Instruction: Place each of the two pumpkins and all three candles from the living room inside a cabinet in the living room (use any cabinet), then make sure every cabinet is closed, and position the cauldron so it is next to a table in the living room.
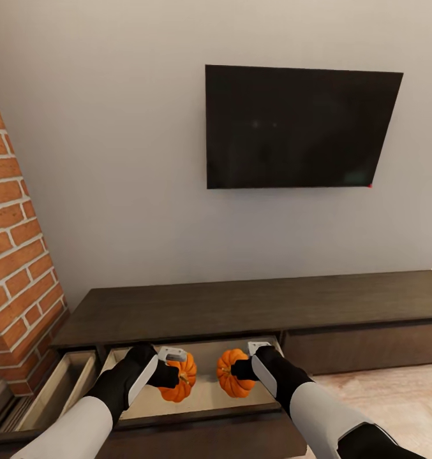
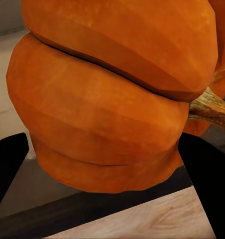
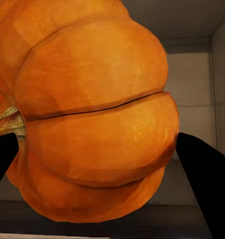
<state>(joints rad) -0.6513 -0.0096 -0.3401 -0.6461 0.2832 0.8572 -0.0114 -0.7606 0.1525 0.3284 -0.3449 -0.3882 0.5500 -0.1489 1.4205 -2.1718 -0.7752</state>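
Note:
Two bright orange pumpkins hang over the open middle drawer (image 1: 203,398) of the dark brown cabinet (image 1: 241,306). My left gripper (image 1: 171,373) is shut on the left pumpkin (image 1: 180,379). My right gripper (image 1: 241,370) is shut on the right pumpkin (image 1: 230,376). In the left wrist view the left pumpkin (image 2: 107,99) sits between the black fingers (image 2: 8,164), its tan stem (image 2: 212,107) at the side. In the right wrist view the right pumpkin (image 3: 92,114) fills the gap between the fingers (image 3: 202,174) above the pale drawer interior (image 3: 192,99). Candles, cauldron and table are out of view.
A second drawer (image 1: 56,389) stands open at the cabinet's left end, beside a red brick pillar (image 1: 14,255). A black TV (image 1: 298,127) hangs on the grey wall above. Light wood floor (image 1: 394,395) lies to the right.

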